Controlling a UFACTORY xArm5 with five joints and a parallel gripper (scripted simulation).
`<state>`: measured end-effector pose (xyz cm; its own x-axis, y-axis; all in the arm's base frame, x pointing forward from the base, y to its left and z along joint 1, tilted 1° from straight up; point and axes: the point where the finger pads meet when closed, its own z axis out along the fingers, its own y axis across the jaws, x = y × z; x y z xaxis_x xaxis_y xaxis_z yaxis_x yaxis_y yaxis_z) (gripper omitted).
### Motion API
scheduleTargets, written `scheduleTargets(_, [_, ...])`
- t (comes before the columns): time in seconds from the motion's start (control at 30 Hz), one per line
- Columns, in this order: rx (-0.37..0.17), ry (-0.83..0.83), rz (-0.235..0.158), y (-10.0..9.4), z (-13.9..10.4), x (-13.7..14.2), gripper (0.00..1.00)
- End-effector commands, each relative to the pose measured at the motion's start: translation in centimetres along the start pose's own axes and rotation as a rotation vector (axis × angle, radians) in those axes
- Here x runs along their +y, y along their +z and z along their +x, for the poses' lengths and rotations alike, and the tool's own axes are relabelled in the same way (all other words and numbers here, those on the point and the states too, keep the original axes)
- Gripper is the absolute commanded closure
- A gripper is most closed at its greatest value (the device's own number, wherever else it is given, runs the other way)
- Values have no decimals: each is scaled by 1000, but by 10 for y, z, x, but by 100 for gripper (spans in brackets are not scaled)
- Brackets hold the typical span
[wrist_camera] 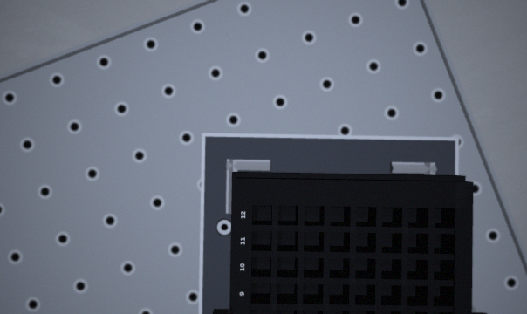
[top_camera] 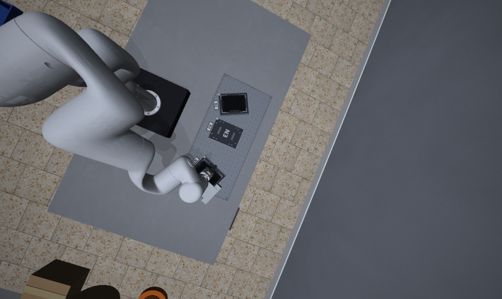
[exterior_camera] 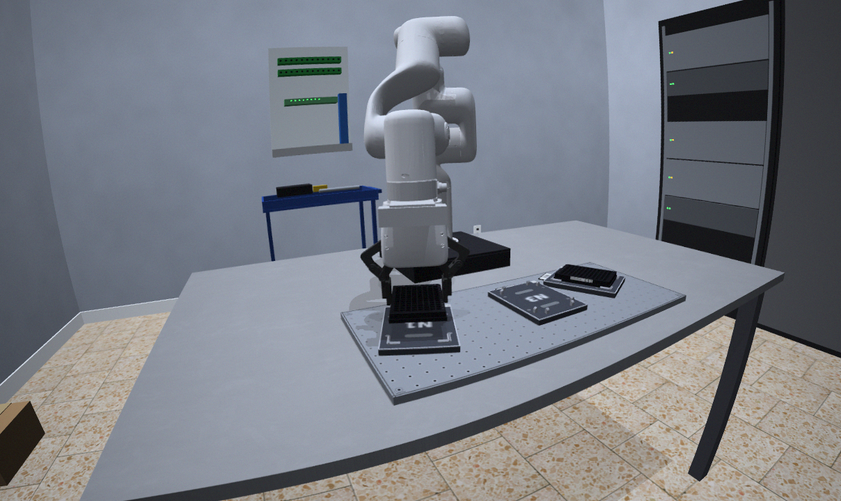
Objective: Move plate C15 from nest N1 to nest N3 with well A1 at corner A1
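Observation:
My gripper (exterior_camera: 415,287) is shut on the black well plate C15 (exterior_camera: 416,303) across its width and holds it a little above nest N1 (exterior_camera: 418,333), whose printed name shows below the plate. In the wrist view the plate (wrist_camera: 351,244) fills the lower middle, with nest N1's corner locators (wrist_camera: 248,166) showing past its far end. From above, the gripper and plate (top_camera: 213,175) are at the near end of the perforated deck. Nest N3 (top_camera: 226,133) lies bare in the middle of the deck and also shows in the side view (exterior_camera: 536,299). Plate C51 (top_camera: 233,103) sits on nest N2 at the far end.
The perforated deck (exterior_camera: 510,323) lies on a grey table. The arm's black base block (top_camera: 159,104) stands beside the deck. Small name signs (top_camera: 210,126) sit next to the nests. A server rack (exterior_camera: 716,137) stands right of the table.

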<state>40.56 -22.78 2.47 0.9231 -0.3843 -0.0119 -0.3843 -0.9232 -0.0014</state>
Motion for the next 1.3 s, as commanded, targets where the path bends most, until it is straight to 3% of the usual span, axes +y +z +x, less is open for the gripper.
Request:
scheduleTargets(0.0, [2, 0, -3, -6, 1, 0, 100])
scheduleTargets(1.27, [2, 0, -3, -63, 1, 0, 100])
